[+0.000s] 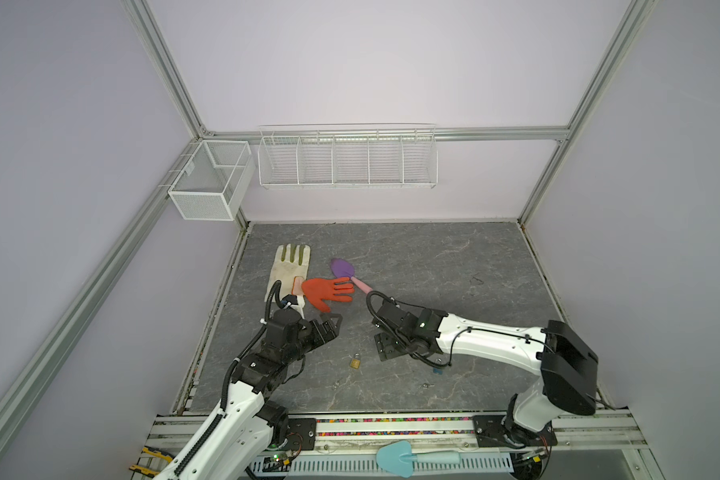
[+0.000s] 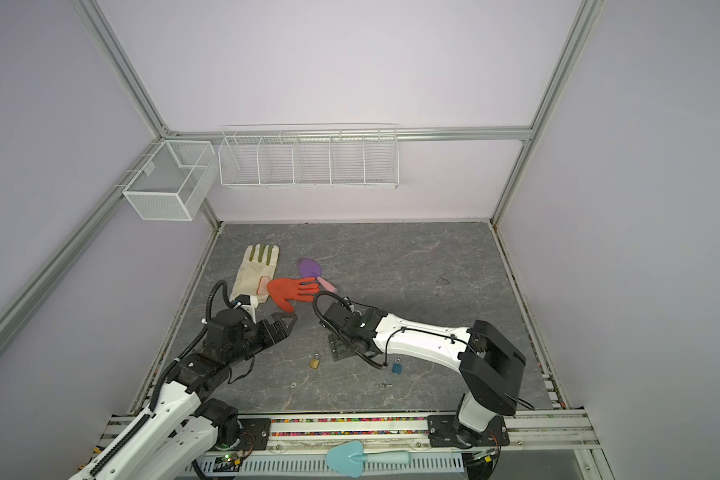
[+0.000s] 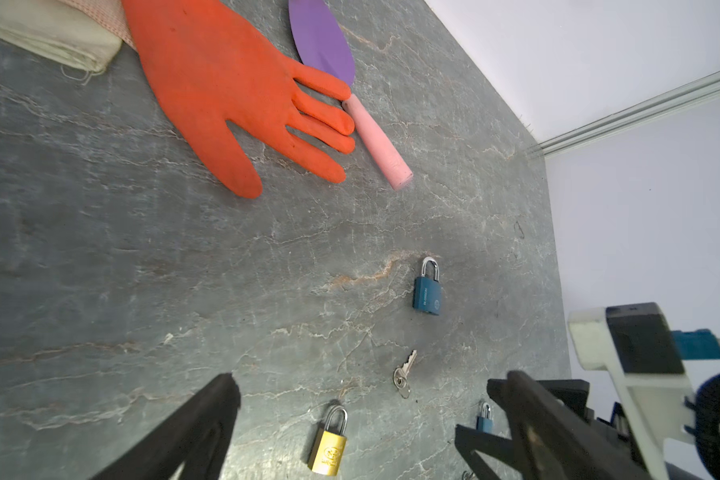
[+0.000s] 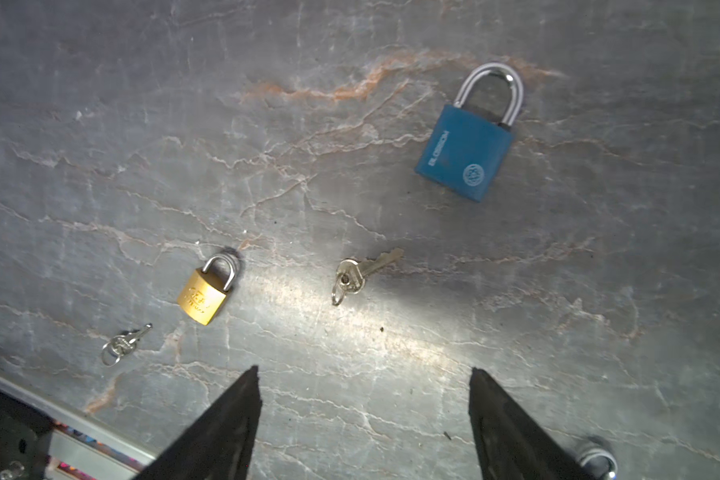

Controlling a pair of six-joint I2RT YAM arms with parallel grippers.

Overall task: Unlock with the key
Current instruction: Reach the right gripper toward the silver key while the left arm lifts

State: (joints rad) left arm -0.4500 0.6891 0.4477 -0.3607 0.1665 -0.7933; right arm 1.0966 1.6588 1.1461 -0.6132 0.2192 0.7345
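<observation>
Left hand [image 3: 362, 380] and right hand [image 4: 364, 370] hang open over veined tabletop [image 4: 142, 124], boxy brass padlock [image 4: 203, 297], notched key [image 4: 362, 270].

Pale lilac walls [image 1: 371, 62], aluminium frame [image 1: 495, 133], grey marble-look tabletop [image 1: 433, 270], plus a white wire rack [image 1: 348, 166] and mesh basket [image 1: 200, 203] hanging out back.

The left arm [image 1: 233, 411] and right arm [image 1: 491, 340] have white shells, black joints, ribbed black cables [image 1: 192, 446], tapered black fingers [image 4: 229, 428].

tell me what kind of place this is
Probably a robot lab test cell: an aluminium frame encloses a grey tabletop, a left arm and right arm stand on a front rail, and a brass padlock and key lie staged.
</observation>
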